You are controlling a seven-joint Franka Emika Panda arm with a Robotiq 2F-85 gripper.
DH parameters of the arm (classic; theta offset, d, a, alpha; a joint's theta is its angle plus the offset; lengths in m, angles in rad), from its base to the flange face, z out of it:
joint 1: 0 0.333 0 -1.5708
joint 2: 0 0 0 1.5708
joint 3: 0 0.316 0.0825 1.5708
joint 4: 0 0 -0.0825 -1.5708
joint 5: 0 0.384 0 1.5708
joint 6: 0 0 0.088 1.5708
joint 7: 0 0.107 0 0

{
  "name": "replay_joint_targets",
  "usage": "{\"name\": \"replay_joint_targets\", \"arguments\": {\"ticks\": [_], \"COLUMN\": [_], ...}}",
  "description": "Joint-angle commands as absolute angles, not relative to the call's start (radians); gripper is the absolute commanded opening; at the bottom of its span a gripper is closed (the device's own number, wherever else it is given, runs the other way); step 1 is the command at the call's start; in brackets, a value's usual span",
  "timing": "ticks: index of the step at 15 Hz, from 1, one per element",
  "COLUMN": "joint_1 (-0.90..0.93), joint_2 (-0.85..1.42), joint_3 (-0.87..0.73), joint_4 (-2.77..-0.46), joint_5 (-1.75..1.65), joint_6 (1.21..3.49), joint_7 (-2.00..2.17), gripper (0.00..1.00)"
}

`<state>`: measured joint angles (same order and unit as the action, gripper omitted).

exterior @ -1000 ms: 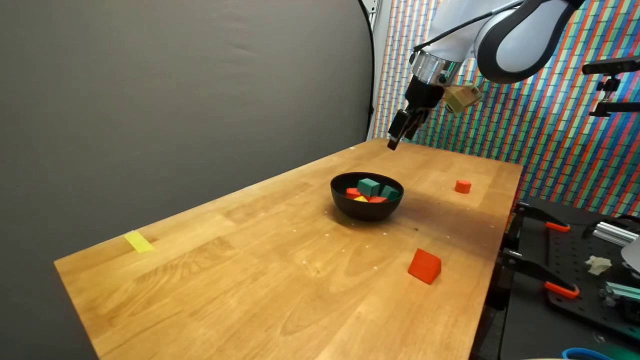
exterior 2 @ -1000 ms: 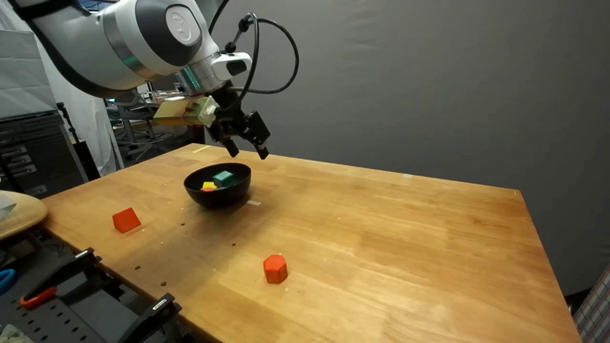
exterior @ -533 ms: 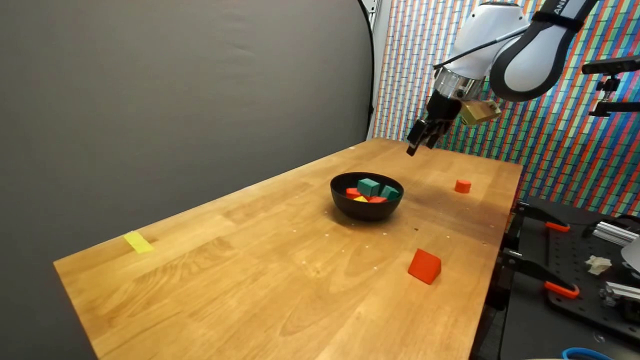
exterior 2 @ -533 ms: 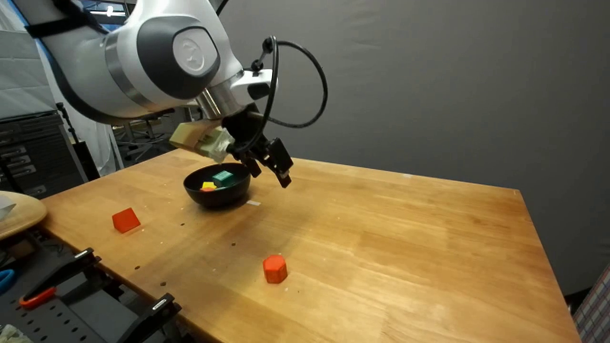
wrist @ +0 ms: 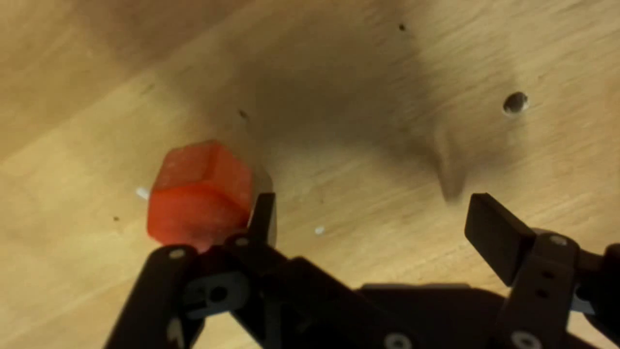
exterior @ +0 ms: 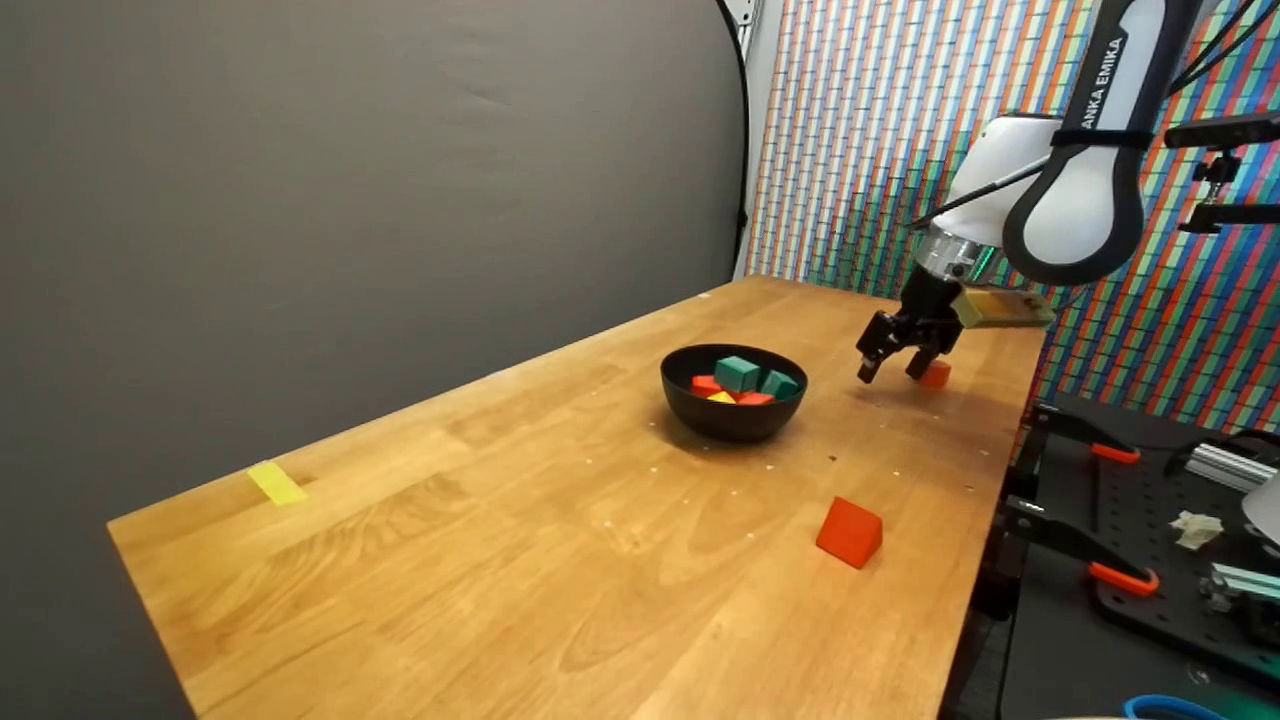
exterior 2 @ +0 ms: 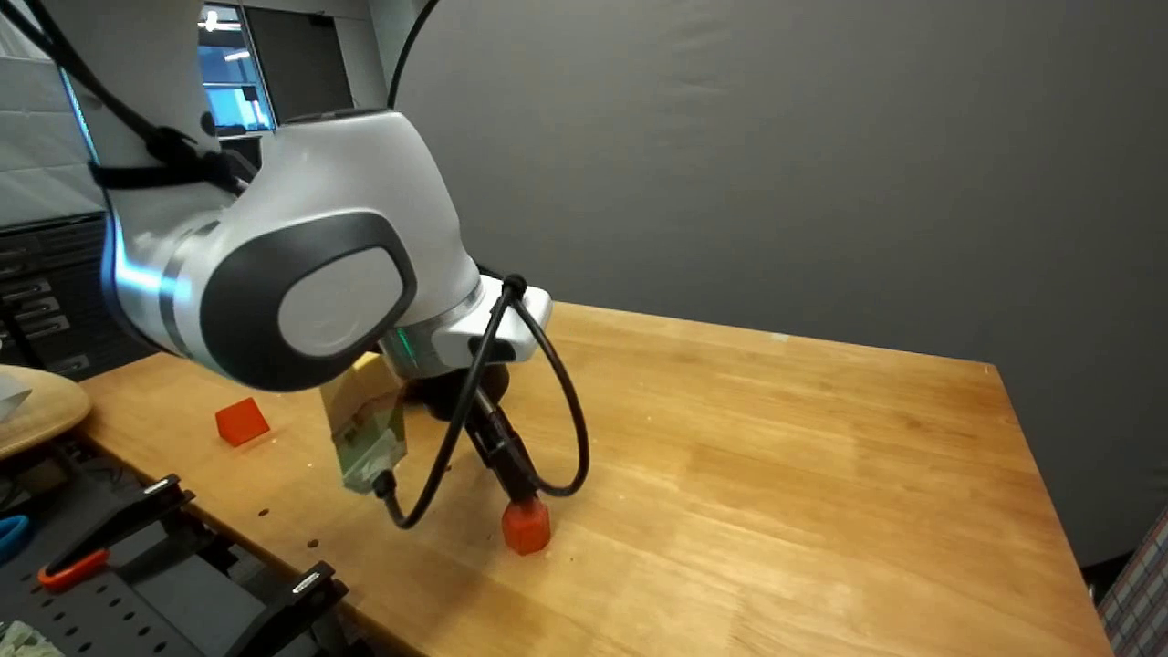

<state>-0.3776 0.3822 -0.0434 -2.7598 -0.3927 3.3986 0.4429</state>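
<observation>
The wooden desk [exterior: 450, 560] is overhung by widely parted fingers [wrist: 499, 237]; nothing is gripped, since the red hexagonal block [wrist: 198, 196] is supported there, outside their gap (just beside one of them).

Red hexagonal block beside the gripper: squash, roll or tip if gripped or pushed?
The red hexagonal block looks rigid, given its well-defined edges, so likely no squashing. Flat sides should resist rolling. About as tall as wide, it would probably slide under a low push rather than tip.

Claw [wrist: 372, 211] lower, beside slightly shifted red hexagonal block [wrist: 199, 206].
</observation>
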Motion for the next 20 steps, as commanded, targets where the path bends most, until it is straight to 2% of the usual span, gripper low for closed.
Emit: {"name": "replay_joint_targets", "arguments": {"ticks": [1, 7, 9, 13, 20], "joint_1": [-0.534, -0.567, -0.57, -0.525, -0.575], "joint_2": [0.413, 0.336, 0.258, 0.234, 0.3], "joint_3": [0.072, 0.017, 0.024, -0.07, -0.05], "joint_4": [-2.758, -2.745, -2.795, -2.765, -2.744], "joint_5": [-0.301, -0.388, -0.321, -0.328, -0.387], "joint_6": [3.455, 3.524, 3.539, 3.467, 3.365], "joint_7": [0.362, 0.405, 0.338, 0.344, 0.415], "gripper": [1.0, 1.0, 1.0, 1.0, 1.0]}}
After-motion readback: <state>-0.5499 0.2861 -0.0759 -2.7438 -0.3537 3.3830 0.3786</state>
